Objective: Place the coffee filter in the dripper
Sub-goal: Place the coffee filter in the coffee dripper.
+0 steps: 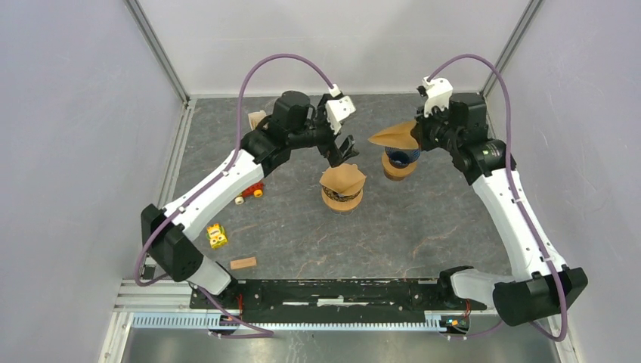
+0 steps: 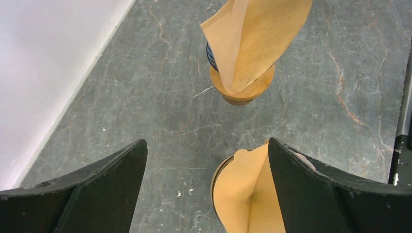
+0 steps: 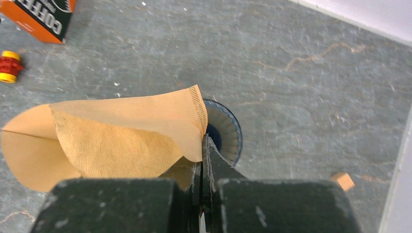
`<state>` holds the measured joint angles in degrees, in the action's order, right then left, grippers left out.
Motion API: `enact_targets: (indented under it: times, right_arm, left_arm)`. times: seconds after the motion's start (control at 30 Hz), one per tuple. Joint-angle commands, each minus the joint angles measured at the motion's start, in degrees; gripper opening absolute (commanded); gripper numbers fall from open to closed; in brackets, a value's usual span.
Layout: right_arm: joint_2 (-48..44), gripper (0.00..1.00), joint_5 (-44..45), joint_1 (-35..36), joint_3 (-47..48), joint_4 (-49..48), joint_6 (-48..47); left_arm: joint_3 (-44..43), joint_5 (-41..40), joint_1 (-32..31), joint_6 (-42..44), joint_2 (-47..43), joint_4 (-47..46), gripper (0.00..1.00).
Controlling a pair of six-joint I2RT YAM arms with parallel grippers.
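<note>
Item: coffee filter (image 3: 121, 141), brown paper cone.
Handling, my judgement: light, floppy, creases easily. I'd grip at seam edge only.
Location: pinched in right gripper (image 3: 202, 145), above blue dripper (image 3: 235, 133), not seated.
Left gripper (image 2: 206, 145): spread wide, empty, over second filter (image 2: 243, 194) sitting in near dripper (image 1: 342, 200).

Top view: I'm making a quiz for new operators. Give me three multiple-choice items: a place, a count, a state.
1. The filter in the right gripper is: A) above the blue dripper B) lying flat, released C) out of view.
2. Drippers in view: A) one B) two C) four.
3. The left gripper is: A) shut on paper B) open C) shut, empty.
1A, it hangs over the rim; 2B, a second dripper stands left of it; 3B, its fingers stand wide apart.
</note>
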<state>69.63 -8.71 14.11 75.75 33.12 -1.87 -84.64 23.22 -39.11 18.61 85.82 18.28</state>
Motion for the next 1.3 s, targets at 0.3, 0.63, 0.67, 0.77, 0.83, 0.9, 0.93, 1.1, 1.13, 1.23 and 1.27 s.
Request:
enact_targets:
  times: [0.3,0.63,0.67,0.77,0.83,0.9,0.93,1.1,1.13,1.23,1.27]
  right_arm:
    - [3.94,0.00,-7.40,-7.58,2.22,8.62,-2.54]
    - [6.47,0.05,-8.57,-8.22,1.64,8.53,-2.53]
    - [6.53,0.06,-8.55,-8.31,1.68,8.54,-2.59]
    - [6.95,0.07,-8.27,-8.35,1.60,8.50,-2.70]
    - [7.33,0.07,-8.08,-8.38,1.44,8.53,-2.70]
    - [7.74,0.08,-7.99,-8.40,1.42,8.36,-2.72]
    - [7.97,0.08,-8.09,-8.46,1.38,8.31,-2.70]
    - [8.62,0.13,-7.89,-8.42,1.16,8.19,-3.05]
    - [8.71,0.14,-7.91,-8.45,1.23,8.05,-3.13]
    - [8.81,0.18,-7.83,-8.48,1.41,8.09,-3.40]
    - [8.77,0.20,-7.81,-8.48,1.42,8.15,-3.49]
  left_arm:
    - [-14.18,1.74,-4.01,-13.48,12.56,-1.24,1.00]
    - [-22.53,-3.40,-6.81,-12.90,20.21,1.02,0.99]
    - [-23.10,-4.79,-7.06,-12.56,20.91,1.22,0.99]
    - [-24.78,-6.34,-7.29,-11.89,23.33,1.22,0.99]
    - [-25.97,-5.96,-7.34,-11.70,24.85,1.23,0.99]
    - [-27.13,-5.67,-7.38,-11.82,26.38,1.40,0.99]
    - [-27.63,-5.63,-7.38,-12.05,27.19,1.40,0.99]
    - [-30.10,-6.82,-7.47,-11.72,29.86,1.64,0.99]
    - [-30.74,-7.10,-7.40,-11.53,30.29,1.82,0.99]
    - [-31.79,-7.59,-7.45,-10.90,31.39,2.18,0.99]
    - [-31.89,-7.59,-7.47,-10.75,31.57,2.20,1.00]
